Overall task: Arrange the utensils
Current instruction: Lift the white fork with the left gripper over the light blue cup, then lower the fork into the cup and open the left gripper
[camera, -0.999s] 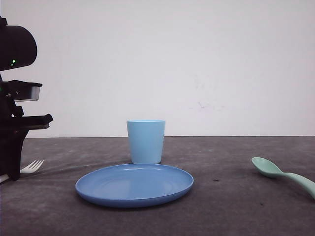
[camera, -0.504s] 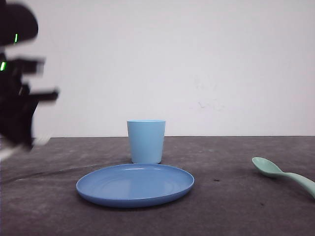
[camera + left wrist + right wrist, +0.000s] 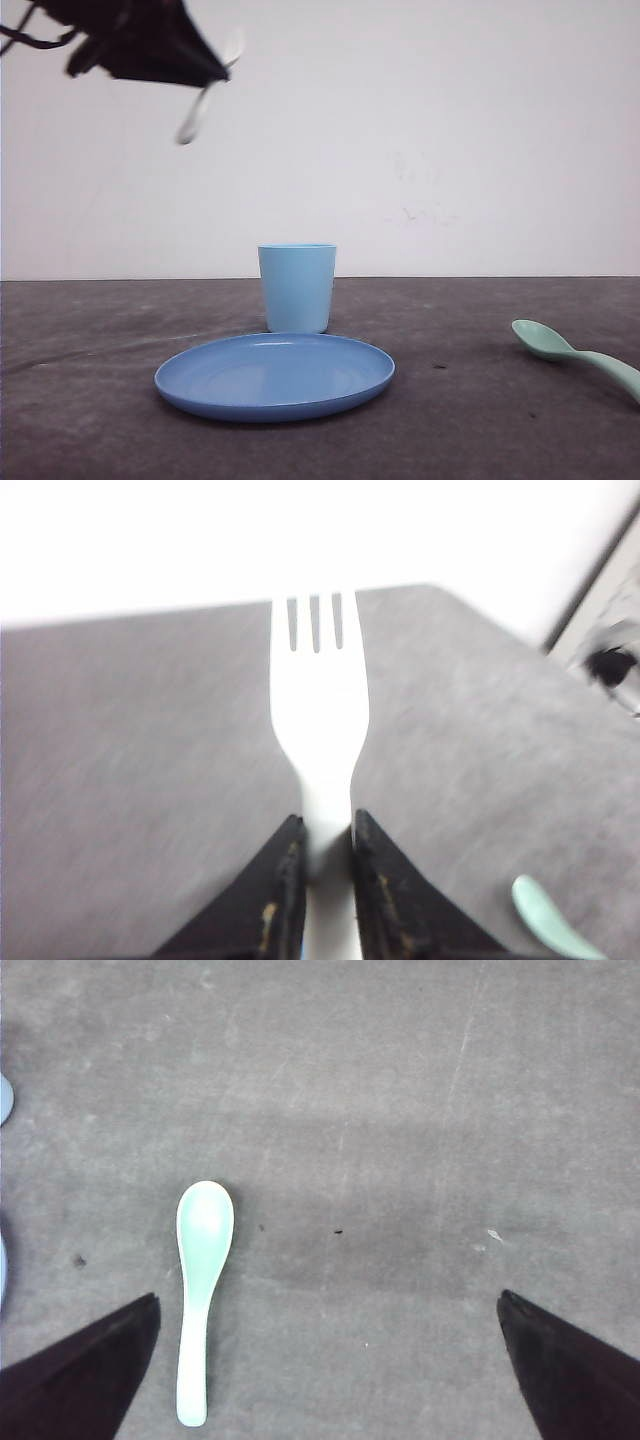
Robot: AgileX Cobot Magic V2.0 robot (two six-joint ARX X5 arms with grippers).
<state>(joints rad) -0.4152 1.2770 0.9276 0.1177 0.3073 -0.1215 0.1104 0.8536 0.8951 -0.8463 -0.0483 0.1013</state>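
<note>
Two utensils are at issue, and you hold one: your left gripper (image 3: 328, 825) is clamped on the handle of the white fork (image 3: 318, 705), tines pointing away, carried high above the table (image 3: 90, 400), presumably to clear the light blue cup (image 3: 297, 287) and blue plate (image 3: 274, 374). Your right gripper (image 3: 330, 1360) hangs spread wide over the mint-green spoon (image 3: 200, 1280), which lies flat on the table's right side, not yet grasped.

Dark grey table (image 3: 100, 420), three things on it.
Plate (image 3: 274, 375), cup (image 3: 297, 287) and spoon (image 3: 575, 355) lay there, the spoon between the right pincer's (image 3: 325, 1360) spread fingers.
</note>
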